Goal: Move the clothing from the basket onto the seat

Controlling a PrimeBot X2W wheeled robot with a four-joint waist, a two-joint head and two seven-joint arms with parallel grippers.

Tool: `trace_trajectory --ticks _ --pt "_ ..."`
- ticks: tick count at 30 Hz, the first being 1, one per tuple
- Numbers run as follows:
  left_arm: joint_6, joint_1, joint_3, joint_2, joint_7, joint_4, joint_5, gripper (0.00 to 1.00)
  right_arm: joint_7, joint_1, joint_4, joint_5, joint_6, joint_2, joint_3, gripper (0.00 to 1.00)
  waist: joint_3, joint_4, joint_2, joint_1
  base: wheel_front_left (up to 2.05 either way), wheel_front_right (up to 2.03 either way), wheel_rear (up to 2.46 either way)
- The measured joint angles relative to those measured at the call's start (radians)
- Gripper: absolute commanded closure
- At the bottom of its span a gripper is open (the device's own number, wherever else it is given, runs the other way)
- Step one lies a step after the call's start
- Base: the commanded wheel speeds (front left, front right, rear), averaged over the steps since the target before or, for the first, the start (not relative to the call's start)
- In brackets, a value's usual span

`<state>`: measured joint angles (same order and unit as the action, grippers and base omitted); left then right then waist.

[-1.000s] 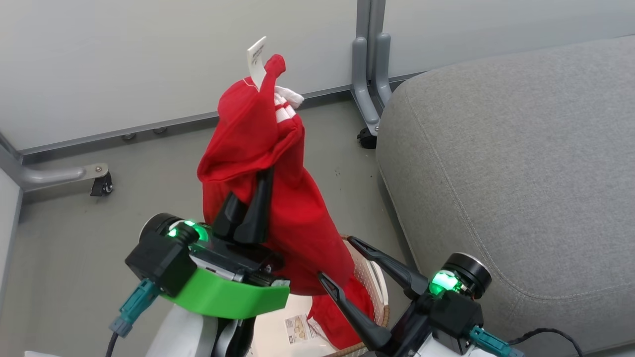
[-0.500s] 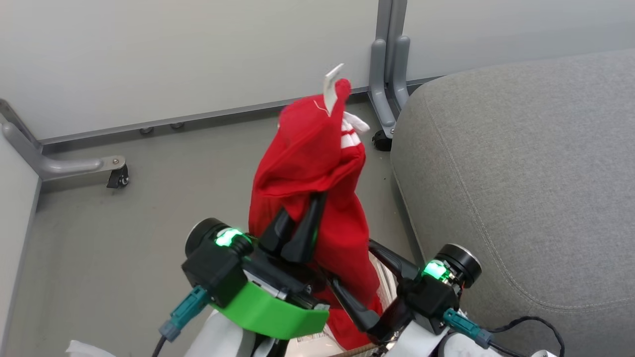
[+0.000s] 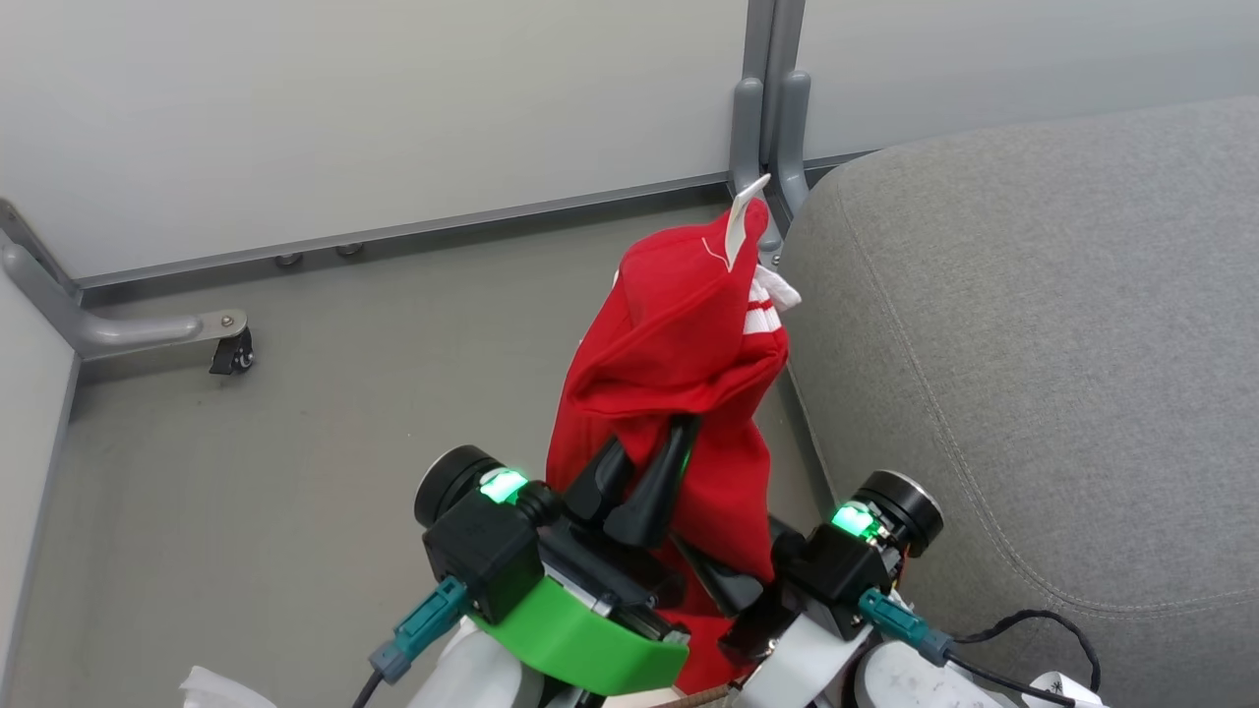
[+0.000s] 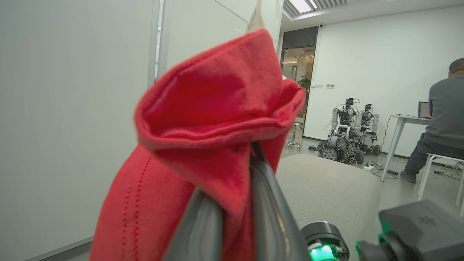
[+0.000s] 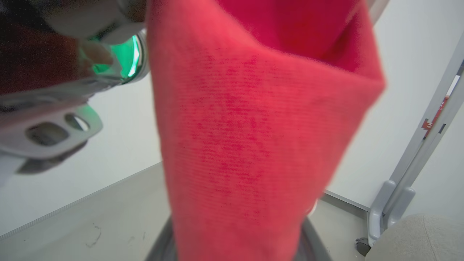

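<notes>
The red clothing point(image 3: 679, 334) hangs in a tall bunch above the floor, its white label and striped trim at the top, close to the left edge of the grey seat point(image 3: 1033, 344). My left gripper point(image 3: 651, 442) is shut on a fold of it, and the left wrist view shows the fabric point(image 4: 217, 108) pinched between the fingers point(image 4: 268, 206). My right gripper point(image 3: 738, 582) sits low against the garment's hanging part. There the cloth point(image 5: 253, 127) drapes between its fingers point(image 5: 161, 246) and hides their tips. A sliver of the basket's brown rim point(image 3: 703, 696) shows at the bottom edge.
A pale partition wall runs along the back, with a grey post and feet point(image 3: 772, 128) by the seat corner and a castor foot point(image 3: 231, 349) at the left. Grey floor lies to the left. Beyond the seat point(image 4: 326, 181) are parked robots point(image 4: 348, 130) and a seated person point(image 4: 442, 119).
My left gripper has carried the clothing rightward, up to the seat's edge. My right gripper has drawn in against the hanging cloth, its fingers narrowing. The camera turned during the first half second.
</notes>
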<state>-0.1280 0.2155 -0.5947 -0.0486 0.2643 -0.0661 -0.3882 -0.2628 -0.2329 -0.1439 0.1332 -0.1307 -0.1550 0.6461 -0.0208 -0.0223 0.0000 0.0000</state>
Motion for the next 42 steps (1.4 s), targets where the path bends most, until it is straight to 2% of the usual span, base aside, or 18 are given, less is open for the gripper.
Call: trace_trajectory --ticks 18,19,20,22,23,24,31,34,42 --pt "0.000 -0.005 -0.003 0.000 0.000 0.024 -0.009 1.00 0.000 0.015 0.047 0.028 0.000 0.004 -0.040 1.00 -0.013 -0.004 0.0000 0.0000 0.00 0.00 0.00" --pt "0.000 -0.005 -0.004 0.000 0.000 0.033 -0.009 0.93 0.000 0.019 0.048 0.031 0.000 0.004 -0.040 1.00 -0.015 -0.004 0.0000 0.0000 0.00 0.00 0.00" --pt "0.000 -0.006 -0.002 0.000 0.000 0.038 -0.008 0.58 0.000 0.021 0.050 0.032 0.000 0.003 -0.041 1.00 -0.016 -0.003 0.0000 0.0000 0.00 0.00 0.00" --pt "0.000 -0.010 0.013 0.000 0.000 0.041 -0.006 0.47 0.000 0.023 0.053 0.034 0.000 0.002 -0.047 1.00 -0.018 0.000 0.0000 0.0000 0.00 0.00 0.00" --pt "0.000 -0.015 0.022 0.000 0.000 0.040 -0.006 0.32 0.000 0.023 0.054 0.035 0.000 0.002 -0.051 1.00 -0.019 0.002 0.0000 0.0000 0.00 0.00 0.00" --pt "0.000 -0.019 0.035 0.000 0.001 0.040 -0.010 0.00 0.000 0.025 0.059 0.035 0.000 0.002 -0.061 1.00 -0.021 0.004 0.0000 0.0000 0.00 0.00 0.00" --pt "0.000 -0.030 0.092 0.001 0.001 0.048 0.037 0.00 0.000 0.051 0.079 0.072 0.000 0.027 -0.141 1.00 -0.026 0.022 0.0000 0.0000 0.00 0.00 0.00" --pt "-0.001 -0.056 0.151 -0.001 0.000 0.078 0.039 0.00 0.000 0.068 0.077 0.103 0.000 0.040 -0.193 1.00 -0.028 0.031 0.0000 0.0000 0.00 0.00 0.00" --pt "-0.001 -0.147 0.308 -0.040 0.000 0.124 0.141 0.00 0.000 0.101 0.088 0.094 0.000 0.032 -0.281 1.00 -0.033 0.056 0.0000 0.0000 0.00 0.00 0.00"
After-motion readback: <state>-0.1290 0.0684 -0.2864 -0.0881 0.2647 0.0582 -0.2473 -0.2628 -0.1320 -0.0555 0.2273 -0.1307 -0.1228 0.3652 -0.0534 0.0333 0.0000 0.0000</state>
